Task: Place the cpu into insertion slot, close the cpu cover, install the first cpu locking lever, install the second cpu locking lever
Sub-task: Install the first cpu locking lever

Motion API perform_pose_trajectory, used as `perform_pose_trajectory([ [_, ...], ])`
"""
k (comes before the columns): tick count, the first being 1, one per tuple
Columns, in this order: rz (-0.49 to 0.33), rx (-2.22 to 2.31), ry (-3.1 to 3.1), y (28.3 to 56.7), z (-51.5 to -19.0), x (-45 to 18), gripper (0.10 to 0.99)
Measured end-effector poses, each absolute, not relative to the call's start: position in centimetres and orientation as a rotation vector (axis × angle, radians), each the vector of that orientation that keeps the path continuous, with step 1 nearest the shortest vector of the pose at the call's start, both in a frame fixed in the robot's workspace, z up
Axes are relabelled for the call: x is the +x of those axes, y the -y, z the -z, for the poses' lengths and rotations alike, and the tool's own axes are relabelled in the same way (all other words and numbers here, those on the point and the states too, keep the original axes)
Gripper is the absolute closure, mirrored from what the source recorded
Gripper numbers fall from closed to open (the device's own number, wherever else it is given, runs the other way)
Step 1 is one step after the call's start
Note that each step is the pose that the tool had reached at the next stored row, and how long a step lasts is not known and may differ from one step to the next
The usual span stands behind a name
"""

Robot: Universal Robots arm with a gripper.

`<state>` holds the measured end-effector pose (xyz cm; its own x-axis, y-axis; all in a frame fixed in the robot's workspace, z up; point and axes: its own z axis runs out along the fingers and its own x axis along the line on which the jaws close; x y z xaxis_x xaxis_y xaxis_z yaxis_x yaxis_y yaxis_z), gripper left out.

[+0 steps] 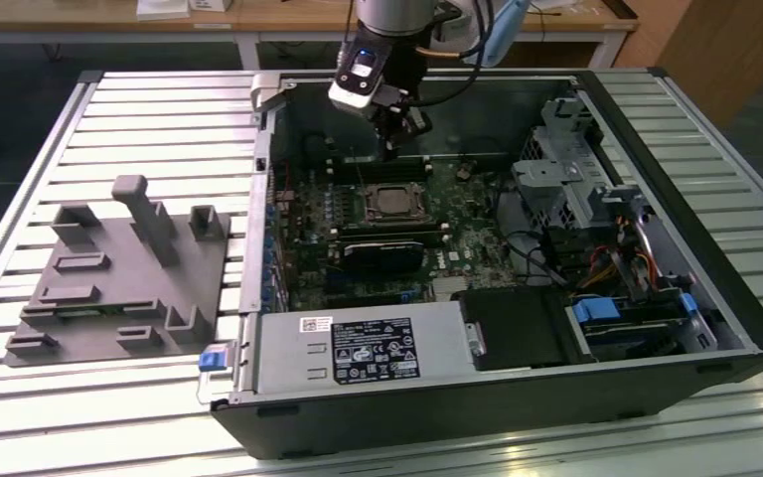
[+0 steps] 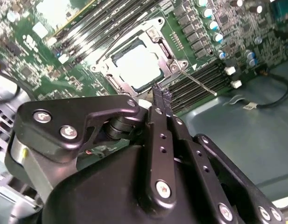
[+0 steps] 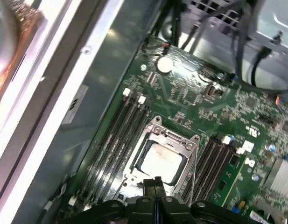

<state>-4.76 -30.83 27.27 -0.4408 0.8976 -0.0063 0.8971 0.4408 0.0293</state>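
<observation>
**A:** Status? Where's the cpu?

**B:** The cpu [image 2: 136, 65] sits flat in the insertion slot (slot itself is hid under it), mid motherboard [image 2: 218, 28], inside the open case [image 1: 699, 298] on the table [image 1: 156, 119]. The cpu cover [image 3: 176, 140] is down over it, chip showing thru the cut-out.

**A:** And your tool?

**B:** My tool [image 2: 161, 95] hangs just above the board at the cover's edge, beside the memory slots [image 2: 214, 74]. Fingers are together, nothing btwn them.

**A:** Which step, then?

**B:** Lever stage, I'd judge; steps 1 & 2 look done. One thin locking lever [image 2: 197, 83] sticks out free from the cover's corner. It's near my tips but apart from them, as far as I can tell. The other lever, can't tell if it's latched.

**A:** What does it call for?

**B:** IMO a closed-tip push on that rod: down, then sideways under its hook, w/o scraping the board or slots.
</observation>
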Motion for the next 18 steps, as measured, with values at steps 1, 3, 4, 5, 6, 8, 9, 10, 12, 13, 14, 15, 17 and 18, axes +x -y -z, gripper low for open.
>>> perform_pose_trajectory([
  [1,-0.034,1.624,-2.665,30.83,-27.27,-4.76,0.98],
  [3,-0.034,1.578,-2.693,30.83,-27.26,-4.76,0.98],
  [4,-0.035,1.557,-2.705,30.83,-27.26,-4.76,0.98],
  [5,-0.035,1.538,-2.716,30.83,-27.26,-4.76,0.98],
  [6,-0.035,1.519,-2.727,30.84,-27.26,-4.76,0.98],
  [8,-0.036,1.482,-2.748,30.83,-27.26,-4.76,0.98],
  [9,-0.036,1.46,-2.76,30.84,-27.26,-4.76,0.98],
  [10,-0.036,1.435,-2.773,30.84,-27.26,-4.76,0.98],
  [12,-0.037,1.385,-2.799,30.84,-27.25,-4.76,0.98],
  [13,-0.037,1.36,-2.811,30.84,-27.24,-4.76,0.98],
  [14,-0.037,1.335,-2.824,30.84,-27.23,-4.76,0.98],
  [15,-0.037,1.309,-2.836,30.84,-27.22,-4.76,0.98],
  [17,-0.038,1.256,-2.86,30.84,-27.21,-4.76,0.98],
  [18,-0.038,1.231,-2.872,30.84,-27.2,-4.76,0.98],
])
